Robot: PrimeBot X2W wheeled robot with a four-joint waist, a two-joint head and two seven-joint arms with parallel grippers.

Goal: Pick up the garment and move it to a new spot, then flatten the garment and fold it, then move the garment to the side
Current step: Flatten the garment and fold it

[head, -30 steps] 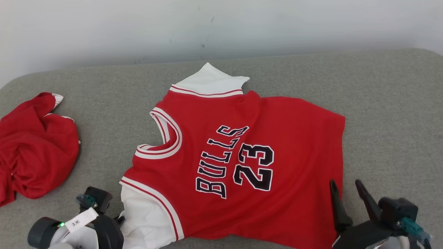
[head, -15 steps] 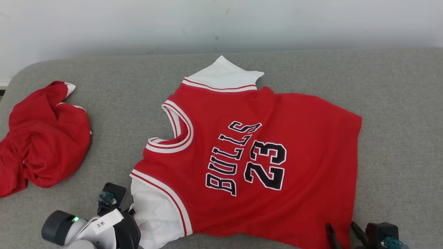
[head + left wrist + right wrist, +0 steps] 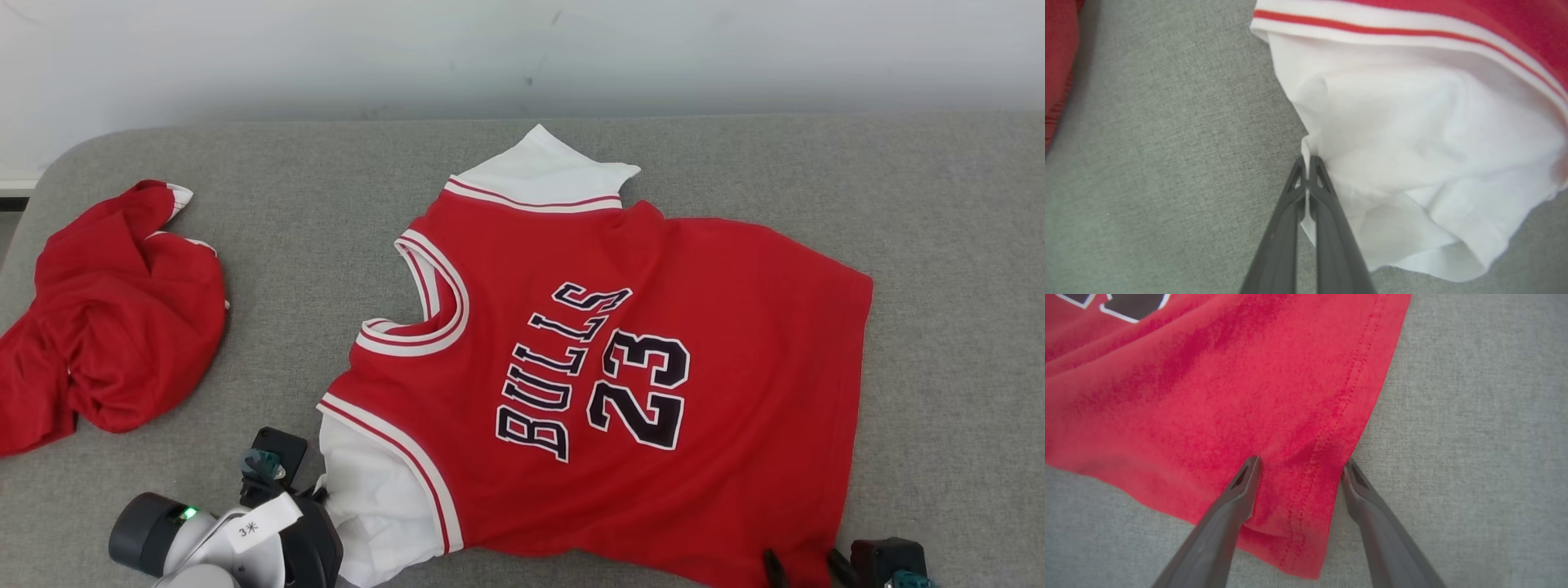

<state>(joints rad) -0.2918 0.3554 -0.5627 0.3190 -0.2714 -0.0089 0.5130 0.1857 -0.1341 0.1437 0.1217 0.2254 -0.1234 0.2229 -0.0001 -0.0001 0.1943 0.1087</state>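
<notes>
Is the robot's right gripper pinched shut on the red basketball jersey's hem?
No, the right gripper stands open, its two dark fingers apart, straddling the stitched hem of the red basketball jersey.

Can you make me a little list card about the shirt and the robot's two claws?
shirt: red jersey, BULLS 23, spread on the grey cushion
left arm: left gripper shut, pinching the jersey's white sleeve
right arm: right gripper open, fingers astride the red hem corner
nearby: crumpled red cloth at the left

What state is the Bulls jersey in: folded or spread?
Spread: the jersey lies mostly flat on the grey cushion, lettering fully showing.
</notes>
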